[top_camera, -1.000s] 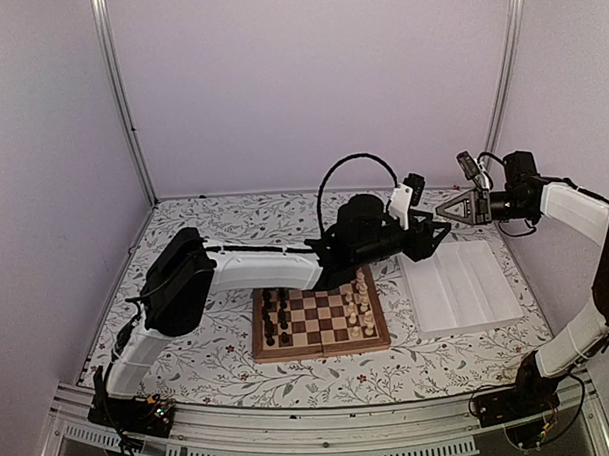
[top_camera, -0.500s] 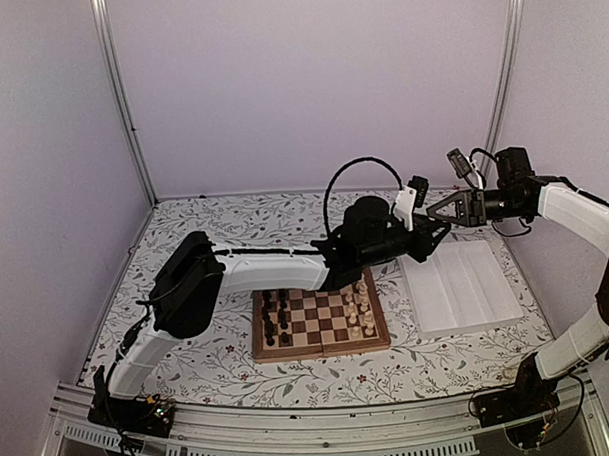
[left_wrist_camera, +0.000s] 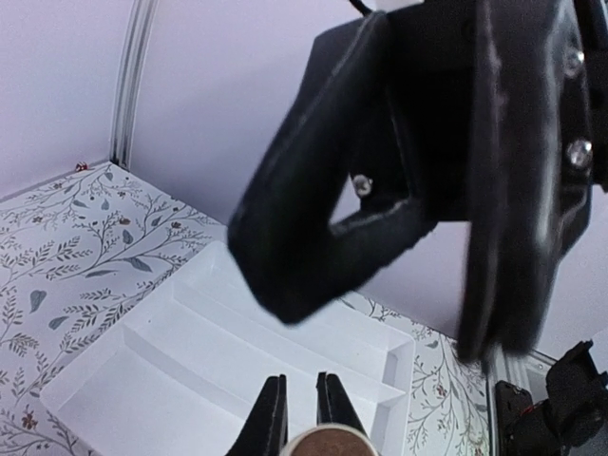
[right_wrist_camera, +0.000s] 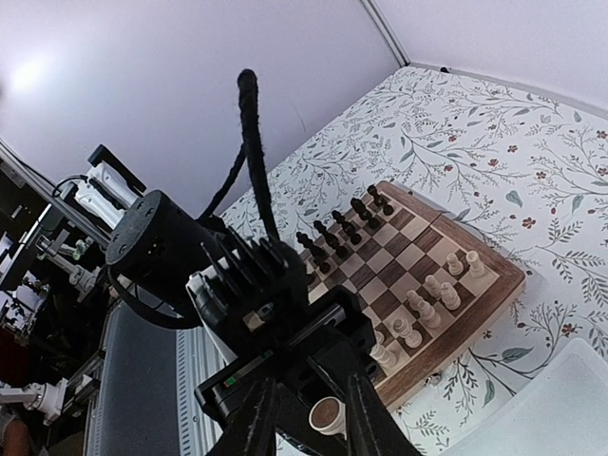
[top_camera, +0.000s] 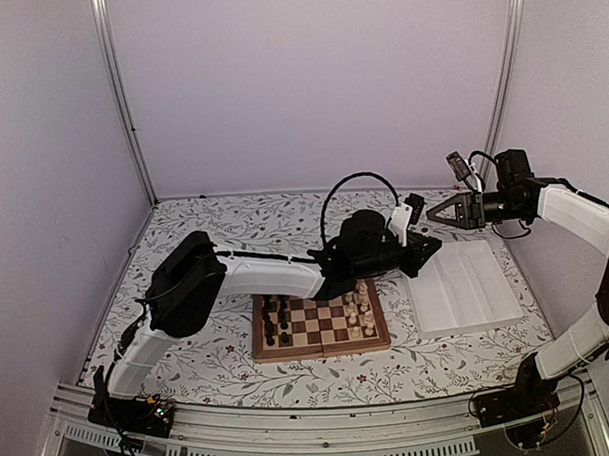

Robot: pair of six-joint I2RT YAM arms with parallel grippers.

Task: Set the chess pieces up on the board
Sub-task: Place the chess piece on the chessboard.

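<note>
The board lies in the middle of the table. Pale chess pieces stand along its right side and dark ones along its left. My left gripper hangs between the board and the tray, shut on a pale chess piece. The piece's round brown base shows between the fingers in the left wrist view. My right gripper hovers just above and to the right, open. Seen from the right wrist, that same base sits apart between the spread fingers.
A white ridged tray lies right of the board, and the left wrist view looks down on it. The right gripper's blurred black body fills the upper part of that view. The left arm's cable arches above the board.
The left gripper has closed on the pale piece and drawn back and down towards the board. The right gripper has opened slightly.
</note>
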